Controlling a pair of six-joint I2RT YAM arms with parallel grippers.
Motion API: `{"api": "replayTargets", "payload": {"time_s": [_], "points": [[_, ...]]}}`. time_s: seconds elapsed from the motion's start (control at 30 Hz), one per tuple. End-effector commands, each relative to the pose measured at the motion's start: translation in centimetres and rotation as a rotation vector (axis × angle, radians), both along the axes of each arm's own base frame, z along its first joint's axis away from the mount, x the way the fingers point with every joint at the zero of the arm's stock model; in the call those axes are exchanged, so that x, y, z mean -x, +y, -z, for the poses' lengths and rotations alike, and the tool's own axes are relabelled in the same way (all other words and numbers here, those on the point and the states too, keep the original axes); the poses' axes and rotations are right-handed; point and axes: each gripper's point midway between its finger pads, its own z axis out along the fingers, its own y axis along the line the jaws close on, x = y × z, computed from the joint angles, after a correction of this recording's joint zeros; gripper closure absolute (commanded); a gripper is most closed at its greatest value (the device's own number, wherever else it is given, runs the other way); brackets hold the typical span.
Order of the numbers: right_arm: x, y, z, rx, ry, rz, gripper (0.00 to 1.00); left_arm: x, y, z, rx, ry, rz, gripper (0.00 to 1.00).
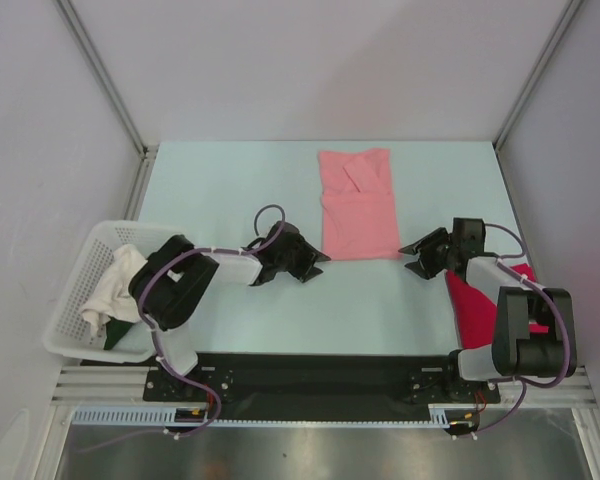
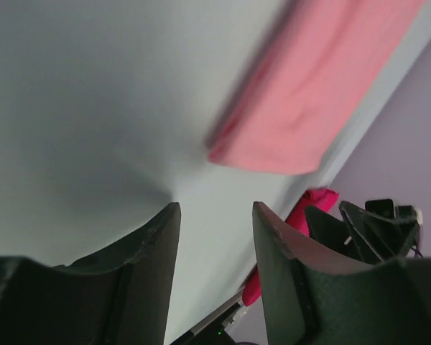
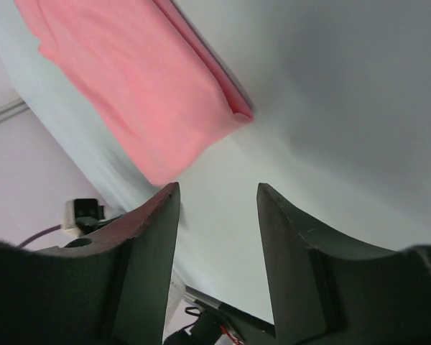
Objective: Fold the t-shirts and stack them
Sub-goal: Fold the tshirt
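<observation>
A light salmon-pink t-shirt [image 1: 358, 203] lies folded into a narrow rectangle at the middle back of the table; it also shows in the left wrist view [image 2: 312, 90] and the right wrist view [image 3: 133, 86]. A magenta-red t-shirt [image 1: 477, 300] lies flat at the right front, partly under the right arm; a bit of it shows in the left wrist view [image 2: 305, 212]. My left gripper [image 1: 318, 262] is open and empty, just left of the pink shirt's near edge. My right gripper [image 1: 410, 252] is open and empty, just right of that edge.
A white lattice basket [image 1: 92, 290] holding white and dark green cloth stands at the left front, beside the left arm. White walls and metal frame rails enclose the table. The arm bases sit on a black rail at the near edge.
</observation>
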Motion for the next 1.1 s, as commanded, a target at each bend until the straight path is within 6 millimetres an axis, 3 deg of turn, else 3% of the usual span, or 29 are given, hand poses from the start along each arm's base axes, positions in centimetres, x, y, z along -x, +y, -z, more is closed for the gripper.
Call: {"api": "replayTargets", "payload": {"time_s": [0.0,0.43,0.9,1.0,1.07], "points": [[-1.3,-0.6,-0.6,0.0,-0.043,0.094,0.48,-0.7,0.4,1.4,0.003,0.073,-0.124,0.5],[-2.7,-0.9,1.3,-0.003,-0.026,0.134,0.49,-1.8,0.5,3.2,-0.029,0.15,-0.231,0.55],[-3.5,0.0,0.9,-0.029,-0.028,0.101,0.47,-1.9,1.2,4.8,-0.041,0.195,-0.265,0.75],[-3.3,0.2,1.1,-0.026,-0.009,0.089,0.46,-2.3,1.4,4.7,-0.037,0.191,-0.263,0.73],[-3.3,0.2,1.1,-0.027,-0.008,0.09,0.46,-2.3,1.4,4.7,-0.033,0.197,-0.261,0.65]]}}
